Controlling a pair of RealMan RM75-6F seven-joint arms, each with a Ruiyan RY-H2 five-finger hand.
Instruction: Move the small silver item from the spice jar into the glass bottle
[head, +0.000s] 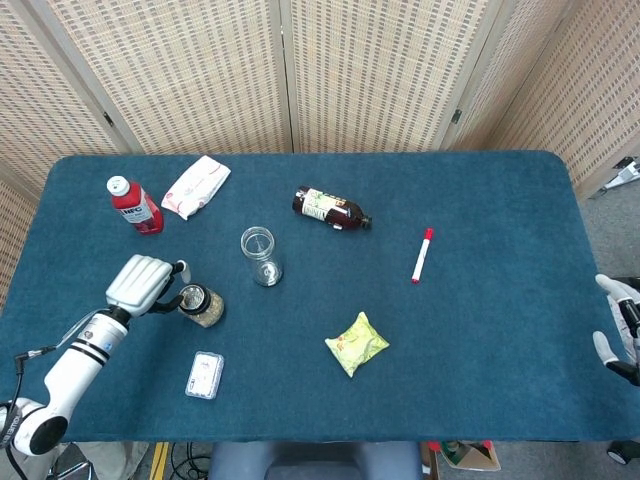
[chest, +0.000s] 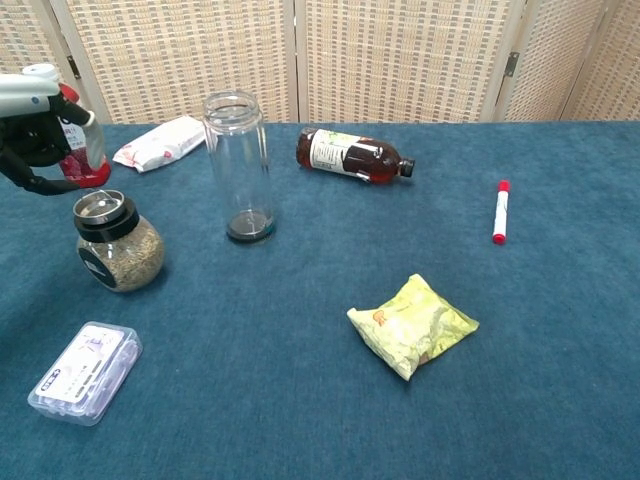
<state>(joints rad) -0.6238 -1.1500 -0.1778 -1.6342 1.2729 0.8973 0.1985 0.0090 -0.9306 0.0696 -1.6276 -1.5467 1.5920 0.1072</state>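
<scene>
Left hand (head: 146, 283), fingers (chest: 40, 150) curled loosely and holding nothing, poised just left of the spice jar (head: 200, 304), not touching it. The small silver item (chest: 98, 206) sits in the jar's open mouth. The empty glass bottle (chest: 238, 165) stands upright nearby, to the jar's right. Right hand (head: 618, 330) at the table's (head: 500, 300) right edge, only partly visible; finger state cannot be determined.

Red juice bottle (head: 132, 205) and white packet (head: 196, 186) upper left; brown bottle (head: 331, 209) centre; marker (head: 422, 255), yellow snack bag (head: 356, 343), plastic case (head: 204, 375).
</scene>
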